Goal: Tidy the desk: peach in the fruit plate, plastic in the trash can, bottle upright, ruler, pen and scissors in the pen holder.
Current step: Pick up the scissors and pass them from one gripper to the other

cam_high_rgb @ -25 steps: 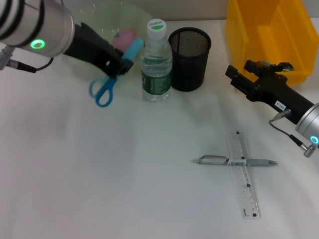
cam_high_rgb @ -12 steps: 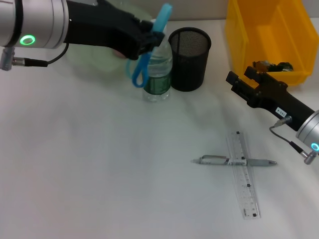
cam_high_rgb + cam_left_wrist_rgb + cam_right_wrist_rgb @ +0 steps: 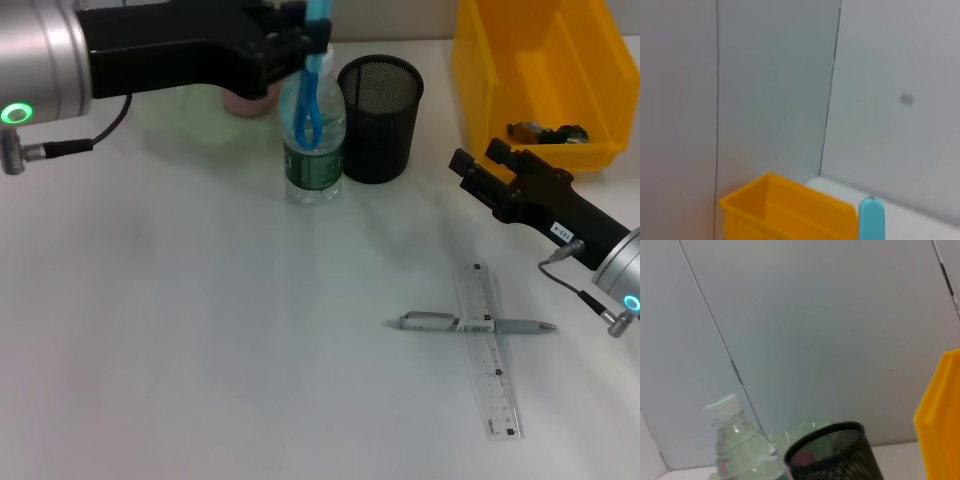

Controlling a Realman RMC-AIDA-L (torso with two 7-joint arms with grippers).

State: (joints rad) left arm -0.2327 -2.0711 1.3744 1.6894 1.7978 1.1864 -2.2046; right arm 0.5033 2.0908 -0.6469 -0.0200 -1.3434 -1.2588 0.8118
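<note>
My left gripper (image 3: 312, 42) is shut on the blue scissors (image 3: 308, 105), which hang upright with their handle loops down in front of the bottle (image 3: 315, 155). The bottle stands upright just left of the black mesh pen holder (image 3: 380, 118). A blue end of the scissors (image 3: 871, 221) shows in the left wrist view. The peach (image 3: 245, 100) lies on the pale green fruit plate (image 3: 175, 108) behind my left arm. Pen (image 3: 440, 322) and clear ruler (image 3: 492, 355) lie crossed on the desk at the front right. My right gripper (image 3: 472, 172) hovers open behind them, holding nothing.
The yellow trash can (image 3: 545, 70) stands at the back right with dark plastic (image 3: 545, 131) inside. In the right wrist view I see the bottle (image 3: 740, 445), pen holder (image 3: 832, 460) and trash can's edge (image 3: 940, 430). A white wall is behind the desk.
My left arm has carried the scissors up and to the right, from beside the plate to in front of the bottle, and turned them upright. The right gripper drifted slightly.
</note>
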